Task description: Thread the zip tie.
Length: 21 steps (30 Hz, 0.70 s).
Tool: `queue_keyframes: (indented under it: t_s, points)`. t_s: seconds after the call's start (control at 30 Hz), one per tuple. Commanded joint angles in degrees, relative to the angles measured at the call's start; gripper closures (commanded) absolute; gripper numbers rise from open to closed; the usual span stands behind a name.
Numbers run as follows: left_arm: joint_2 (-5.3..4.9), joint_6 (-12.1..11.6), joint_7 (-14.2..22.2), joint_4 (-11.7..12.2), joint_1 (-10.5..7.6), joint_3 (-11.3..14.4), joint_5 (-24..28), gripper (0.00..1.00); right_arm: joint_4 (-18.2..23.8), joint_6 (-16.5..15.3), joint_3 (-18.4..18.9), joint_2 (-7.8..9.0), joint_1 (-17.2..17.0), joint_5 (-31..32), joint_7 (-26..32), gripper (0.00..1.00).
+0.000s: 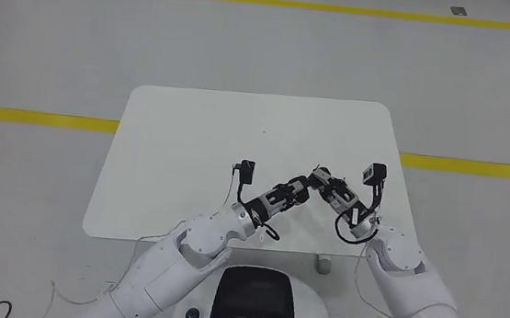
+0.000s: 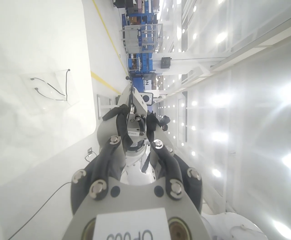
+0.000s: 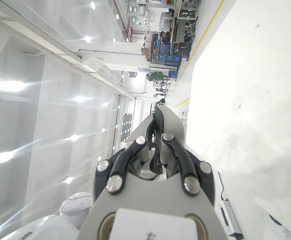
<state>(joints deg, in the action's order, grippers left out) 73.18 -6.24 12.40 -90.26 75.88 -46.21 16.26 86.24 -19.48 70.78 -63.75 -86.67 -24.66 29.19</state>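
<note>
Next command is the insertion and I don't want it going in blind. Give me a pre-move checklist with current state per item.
1. Right gripper closed: ok, its pads are pressed together.
2. Zip tie clamped in the right gripper: cannot tell, too thin to make out at the pads.
3. Left gripper holding the other end: cannot tell.
4. Grippers tip to tip: ok, in the top view the tips sit close together over the table; touching or apart, cannot tell.
5. Tail lined up with the head slot: cannot tell, too small to make out where the tips meet.
</note>
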Motion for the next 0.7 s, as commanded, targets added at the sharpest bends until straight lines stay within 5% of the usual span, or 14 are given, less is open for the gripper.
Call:
queue_keyframes:
  t_s: [0.0, 0.33, 0.37, 0.5, 0.53, 0.57, 0.67]
  points:
    - [0.03, 0.0, 0.0, 0.1, 0.03, 0.0, 0.0, 0.81, 0.0, 0.0, 0.1, -0.07, 0.0, 0.1, 0.1, 1.00]
    - [0.18, 0.3, 0.3, 0.4, -0.05, -0.1, 0.2, 0.92, 0.1, 0.0, 0.4, -0.40, -0.3, 0.7, 0.9, 1.00]
    - [0.20, 0.4, 0.3, 0.5, -0.07, 0.0, 0.1, 1.00, 0.1, 0.0, 0.4, -0.44, -0.3, 0.7, 1.0, 1.00]
    - [0.29, 0.6, 0.3, 0.7, -0.17, 0.0, 0.1, 1.00, 0.0, 0.0, 0.5, -0.56, -0.3, 0.8, 1.4, 1.00]
    - [0.31, 0.6, 0.3, 0.7, -0.19, 0.0, 0.1, 1.00, 0.0, 0.0, 0.6, -0.58, -0.3, 0.9, 1.4, 0.69]
    - [0.33, 0.6, 0.3, 0.8, -0.21, 0.0, 0.2, 1.00, -0.1, 0.0, 0.6, -0.61, -0.3, 0.9, 1.5, 0.00]
    - [0.34, 0.6, 0.4, 0.9, -0.21, -0.1, 0.3, 1.00, -0.2, 0.0, 0.7, -0.66, -0.3, 0.9, 1.7, 0.00]
